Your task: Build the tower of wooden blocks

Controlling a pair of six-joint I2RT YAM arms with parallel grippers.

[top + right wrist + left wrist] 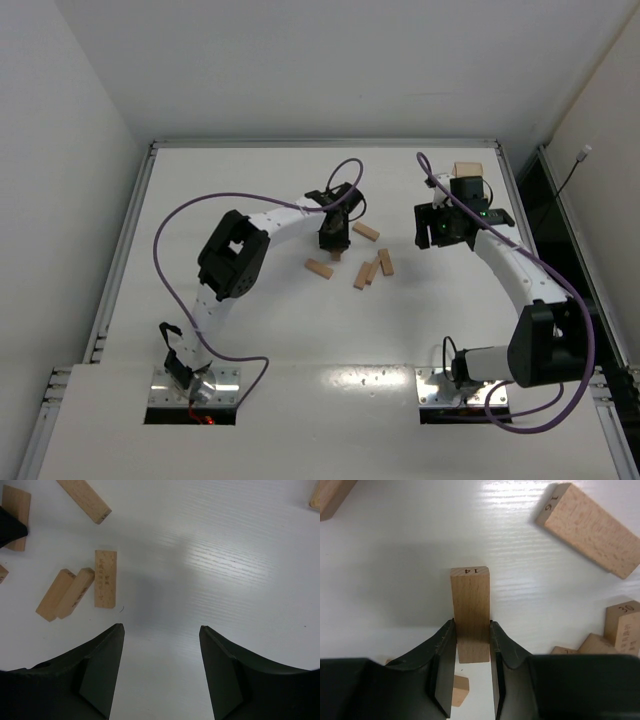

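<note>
No stacked tower shows in any view; the wood blocks lie loose on the white table point(250, 330). My left gripper point(330, 240) is shut on a light-tan block marked 14 point(470, 605), which sticks out forward between its fingers point(445, 645). Several more blocks lie around it: one at the back right, one at the front left point(319, 268) and a cluster of three point(374, 270). My right gripper point(432, 228) is open and empty point(160, 630) over bare table, right of the cluster point(105, 577).
A tan wooden piece point(468, 170) sits at the back right, partly hidden behind my right wrist. A block marked 16 point(592, 530) lies ahead and to the right of the held block. The table's raised rim point(320, 143) runs along the back.
</note>
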